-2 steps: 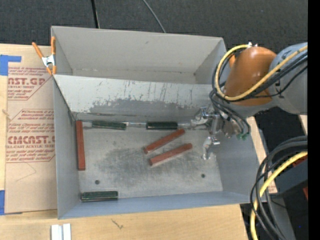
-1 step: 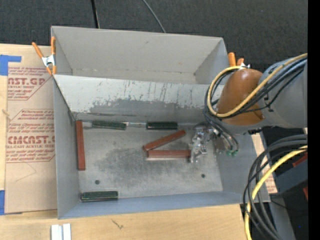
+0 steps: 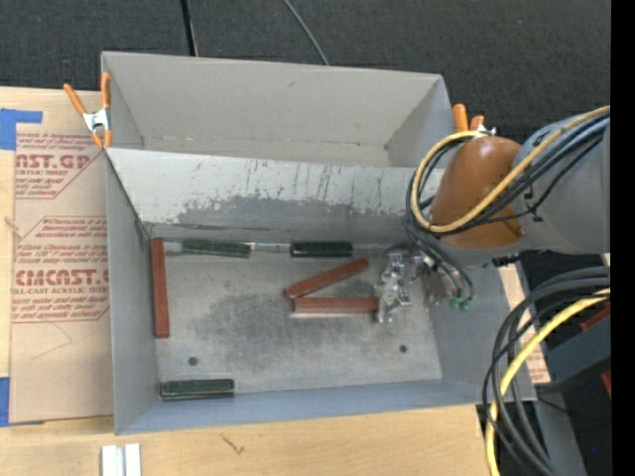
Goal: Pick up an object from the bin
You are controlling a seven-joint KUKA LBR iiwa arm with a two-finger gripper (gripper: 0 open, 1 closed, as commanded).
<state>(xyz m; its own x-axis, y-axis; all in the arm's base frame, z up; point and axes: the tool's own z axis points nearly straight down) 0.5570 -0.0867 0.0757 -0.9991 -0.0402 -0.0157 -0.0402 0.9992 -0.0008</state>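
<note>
- The gripper (image 3: 394, 291) is down at the right end of a red-brown stick (image 3: 332, 306) lying flat, right of centre in the bin (image 3: 268, 181) (a slanted stick (image 3: 325, 279) lies just above)
- Apart or clamped: cannot tell
- The stick is not lifted; securing and raising it seem left

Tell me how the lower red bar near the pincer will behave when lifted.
The lower red bar looks straight and stiff, so it probably won't sag. Its long flat shape suggests it slides rather than rolls. The pincer sits at its right end, so lifted there it may tip or swing, perhaps nudging the tilted red bar beside it.
</note>
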